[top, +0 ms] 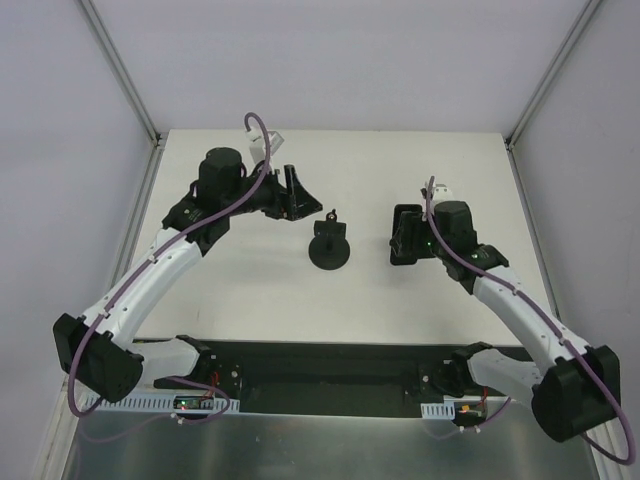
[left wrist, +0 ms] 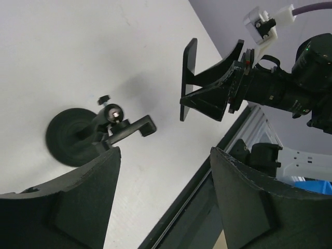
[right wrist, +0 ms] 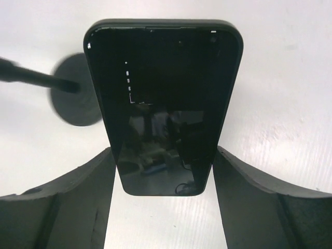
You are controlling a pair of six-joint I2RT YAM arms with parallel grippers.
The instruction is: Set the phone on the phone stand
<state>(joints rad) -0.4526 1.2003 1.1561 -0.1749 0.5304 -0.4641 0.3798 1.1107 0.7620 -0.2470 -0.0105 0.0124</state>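
The right claw [right wrist: 163,161] clasps one phone [right wrist: 163,93]; the left claw [left wrist: 165,155] gapes near one phone stand [left wrist: 78,136]

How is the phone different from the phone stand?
The phone is a flat, shiny rectangle; the phone stand has a round base and thin post. The phone is held between the fingers of the right gripper; the stand sits free on the table. Both are black.

The flat white matte tabletop [top: 250,290] carries a small black phone stand [top: 329,249], its round disc base resting flat near the middle, its thin post tilted.
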